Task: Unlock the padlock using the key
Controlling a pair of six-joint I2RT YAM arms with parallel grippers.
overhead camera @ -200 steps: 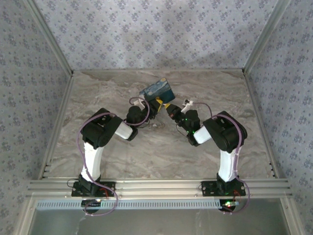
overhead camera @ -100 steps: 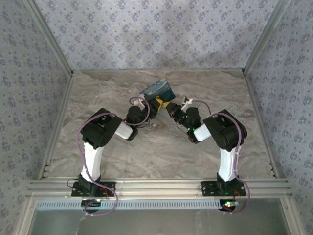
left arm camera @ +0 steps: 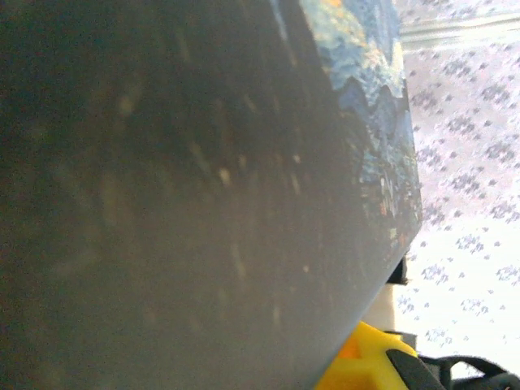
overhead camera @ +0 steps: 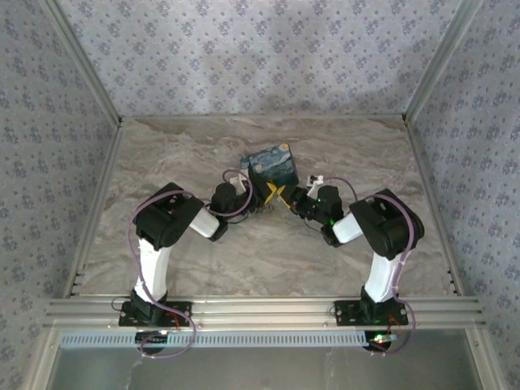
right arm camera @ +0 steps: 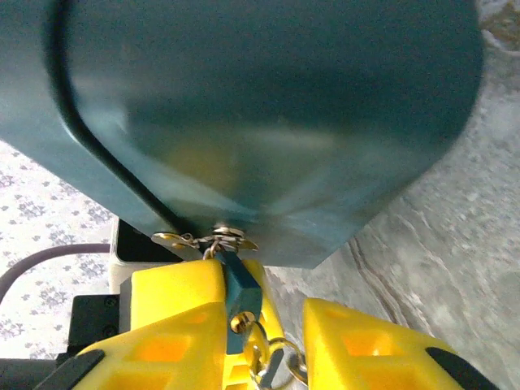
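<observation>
**Top external.** Desk (overhead camera: 203, 154): grey-brown marbled surface, walled on three sides by blue floral wallpaper (overhead camera: 260, 57), with aluminium rails (overhead camera: 260, 309) along the near edge. Box (overhead camera: 272, 165): night-sky painting on its lid, standing at mid-desk towards the far wall. Left gripper (overhead camera: 264, 193) and right gripper (overhead camera: 286, 199): they meet just in front of the box, yellow fingers crossing.

**Left wrist.** Box (left arm camera: 162, 203): dark side very close to the lens, painted lid (left arm camera: 374, 106) at upper right. Yellow finger (left arm camera: 361, 361): at the bottom edge, owner cannot be told. Left jaws: closed narrow, and nothing can be seen between them. Wallpaper (left arm camera: 463, 162) behind.

**Right wrist.** Box (right arm camera: 260, 106): teal, overhead, with a metal hasp (right arm camera: 211, 238) at its lower edge. Padlock (right arm camera: 240, 296): small, blue, hanging from the hasp against the left yellow finger (right arm camera: 175, 325). Metal ring (right arm camera: 272, 361): below the padlock; no key can be made out. Right jaws: parted, with a gap between the padlock and the right finger (right arm camera: 366, 341). Marbled desk (right arm camera: 431, 244) at right, wallpaper (right arm camera: 41, 219) at left.
</observation>
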